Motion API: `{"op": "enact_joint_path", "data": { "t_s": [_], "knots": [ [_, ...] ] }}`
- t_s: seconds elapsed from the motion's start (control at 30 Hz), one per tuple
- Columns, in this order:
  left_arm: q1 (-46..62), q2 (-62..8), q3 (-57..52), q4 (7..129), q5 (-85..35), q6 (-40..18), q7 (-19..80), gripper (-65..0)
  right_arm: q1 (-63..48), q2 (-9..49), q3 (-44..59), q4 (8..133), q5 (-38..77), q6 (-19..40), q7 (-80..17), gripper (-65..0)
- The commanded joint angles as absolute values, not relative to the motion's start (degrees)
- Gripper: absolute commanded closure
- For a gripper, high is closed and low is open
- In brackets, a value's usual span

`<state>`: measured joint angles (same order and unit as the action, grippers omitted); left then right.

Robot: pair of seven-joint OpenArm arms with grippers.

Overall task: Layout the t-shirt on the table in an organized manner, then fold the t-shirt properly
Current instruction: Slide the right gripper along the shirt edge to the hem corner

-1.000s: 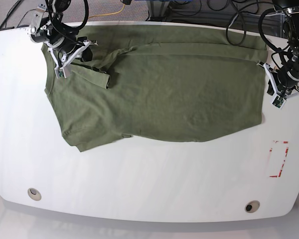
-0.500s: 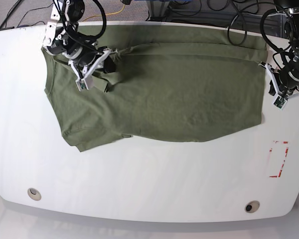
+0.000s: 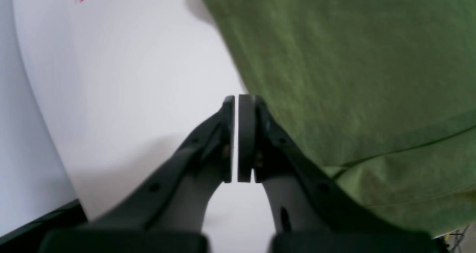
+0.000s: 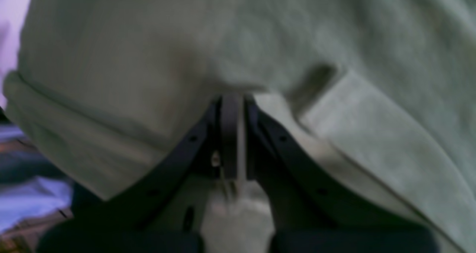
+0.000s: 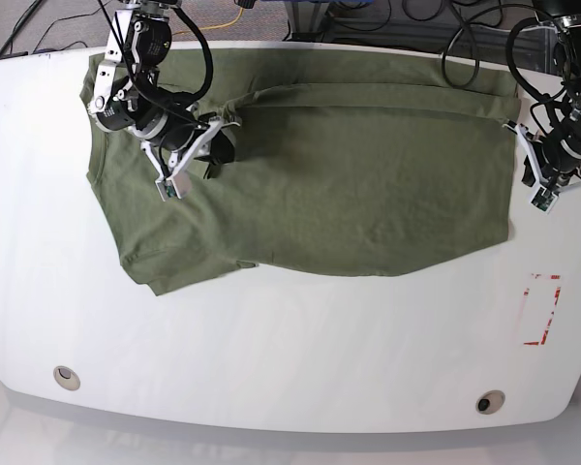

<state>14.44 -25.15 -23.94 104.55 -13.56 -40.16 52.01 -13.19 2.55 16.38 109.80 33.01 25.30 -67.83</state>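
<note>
The olive-green t-shirt (image 5: 349, 165) lies spread across the far half of the white table (image 5: 290, 339), wrinkled at its left side. My right gripper (image 5: 171, 184) hovers over the shirt's left sleeve area. In the right wrist view this gripper (image 4: 232, 95) is shut, with nothing pinched at its tips. My left gripper (image 5: 542, 201) hovers at the shirt's right edge. The left wrist view shows it (image 3: 237, 96) shut and empty over bare table (image 3: 130, 78), right beside the t-shirt (image 3: 353, 78).
A red dashed rectangle (image 5: 542, 310) marks the table at the front right. Two round grommet holes (image 5: 67, 376) (image 5: 490, 401) sit near the front edge. Cables hang behind the table's far edge.
My right gripper has travelled right and toward the front across the shirt's left side, leaving the sleeve fold where it was. The left arm has barely moved.
</note>
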Motion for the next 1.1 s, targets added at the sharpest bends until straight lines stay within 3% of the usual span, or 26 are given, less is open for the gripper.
{"op": "enact_joint_path", "data": {
  "t_s": [0.0,0.43,0.53,0.7,0.77,0.87,0.97,1.07],
  "knots": [
    [14.11,-26.51,-24.48,105.36,-13.58,-40.00,51.21,0.0,-13.14,3.91,18.24,114.15,33.89,25.45,-66.95,-2.7],
    [10.51,-26.24,-24.48,105.54,-13.85,-40.00,51.12,-0.3,-9.80,9.63,18.77,113.98,33.63,25.63,-63.34,-5.4],
    [8.84,-26.15,-24.40,105.54,-13.85,-40.00,51.12,-0.4,-6.81,11.03,18.77,112.66,33.63,25.45,-63.16,-14.0],
    [4.26,-24.31,-24.40,105.36,-13.67,-40.00,51.12,-0.6,-0.84,12.79,18.86,107.82,33.54,25.36,-62.73,-34.9],
    [2.24,-24.13,-24.31,105.27,-13.67,-40.00,51.21,-0.6,1.63,13.85,18.86,105.27,33.54,25.36,-61.85,-39.5],
    [0.31,-23.87,-23.87,104.48,-13.76,-40.00,51.21,-0.8,4.44,14.81,18.86,101.23,33.54,25.36,-60.18,-40.9],
    [-1.98,-23.34,-22.20,102.81,-13.58,-40.00,51.21,-6.5,8.13,15.96,18.77,95.16,33.54,25.45,-58.95,-41.2],
    [-3.56,-23.25,-21.05,101.67,-13.58,-40.00,51.30,-17.8,11.47,17.27,18.77,88.92,33.54,25.63,-56.84,-41.4]
  ]
}}
